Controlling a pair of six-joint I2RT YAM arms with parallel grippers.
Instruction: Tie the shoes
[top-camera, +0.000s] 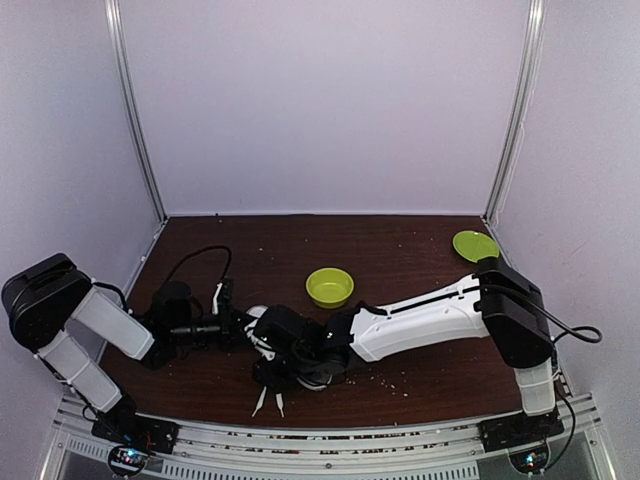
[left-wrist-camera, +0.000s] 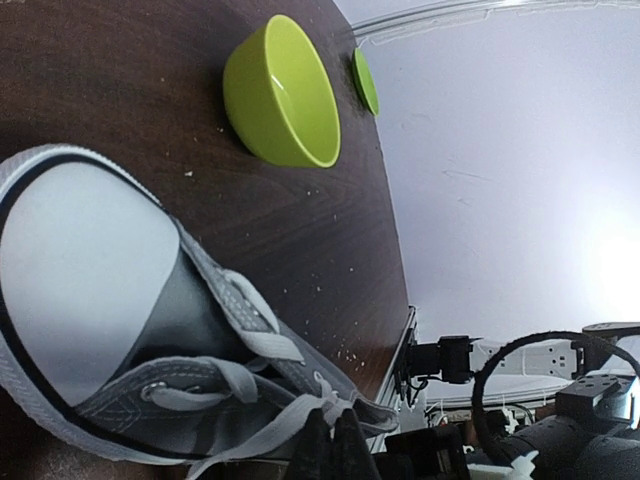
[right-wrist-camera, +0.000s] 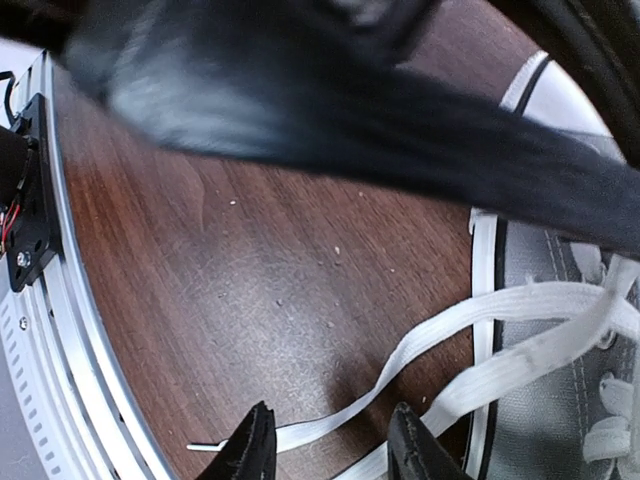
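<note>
So the grey sneaker (left-wrist-camera: 90, 280) sits toward the near edge of the table (top-camera: 400, 240), a bit left of centre. It's nearer than the green bowl (top-camera: 329, 287) and well apart from the little flat green dish (top-camera: 474, 245) in the far right corner. From above it's mostly buried under the two arms, which meet right over it. As for progress, I'd say barely started. The laces (right-wrist-camera: 540, 297) are threaded through the eyelets, but I can't see any knot or bow, and two loose ends trail off the shoe across the wood toward the near edge. The right gripper (right-wrist-camera: 330, 440) is spread fairly wide, low over the table just beside the shoe's white rim. One lace strand runs through the gap between its fingers (right-wrist-camera: 250, 450), but nothing is clamped. The left gripper (left-wrist-camera: 335, 440) is at the tongue end with its fingers squeezed nearly together right where a strand runs into them. It looks to me like it's pinching that lace, though the view is tight and dark there. What's left is pretty much everything: grab both ends, cross them, pull the first knot snug, then make the loops.
</note>
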